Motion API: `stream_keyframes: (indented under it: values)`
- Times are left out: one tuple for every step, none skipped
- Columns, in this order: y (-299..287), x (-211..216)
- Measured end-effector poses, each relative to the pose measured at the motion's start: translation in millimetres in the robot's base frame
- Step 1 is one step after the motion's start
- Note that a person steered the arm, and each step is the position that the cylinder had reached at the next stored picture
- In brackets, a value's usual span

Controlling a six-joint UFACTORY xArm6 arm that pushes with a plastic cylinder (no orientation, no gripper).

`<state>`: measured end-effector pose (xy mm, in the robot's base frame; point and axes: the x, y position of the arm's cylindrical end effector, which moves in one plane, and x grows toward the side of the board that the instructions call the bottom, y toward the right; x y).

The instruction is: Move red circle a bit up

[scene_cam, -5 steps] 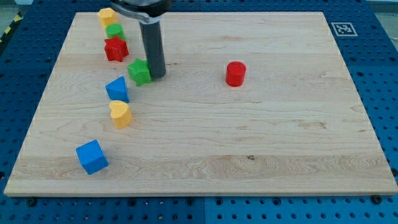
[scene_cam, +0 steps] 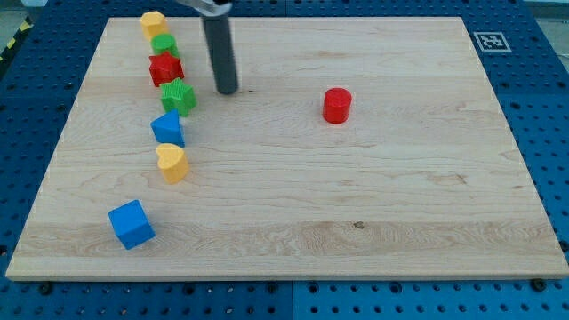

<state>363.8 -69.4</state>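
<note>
Our wooden board (scene_cam: 373,204) spreads under my tip (scene_cam: 228,92), which is a bare rod end holding nothing. The red circle (scene_cam: 337,105) stands well apart toward the view's right of my tip, slightly lower. To my tip's left we see a column of blocks: yellow block (scene_cam: 153,23), green block (scene_cam: 164,44), red star (scene_cam: 165,68), green star (scene_cam: 178,96) nearest, blue block (scene_cam: 168,128), yellow heart (scene_cam: 172,163); a blue cube (scene_cam: 132,223) lies far below-left.

The arm's dark rod comes down from twelve o'clock, almost straight up and down. Its tip (scene_cam: 228,91) rests on the board, touching no block.
</note>
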Motion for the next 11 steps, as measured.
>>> stream_keyframes:
  values:
    - [31.7, 50.1]
    - [32.3, 106.4]
    - [14.8, 140.7]
    - [12.8, 155.0]
    - [52.2, 164.9]
    - [105.6, 166.0]
    - [145.4, 145.7]
    - [165.9, 93.3]
    - [165.9, 42.2]
    - [165.9, 39.0]
    - [159.4, 19.7]
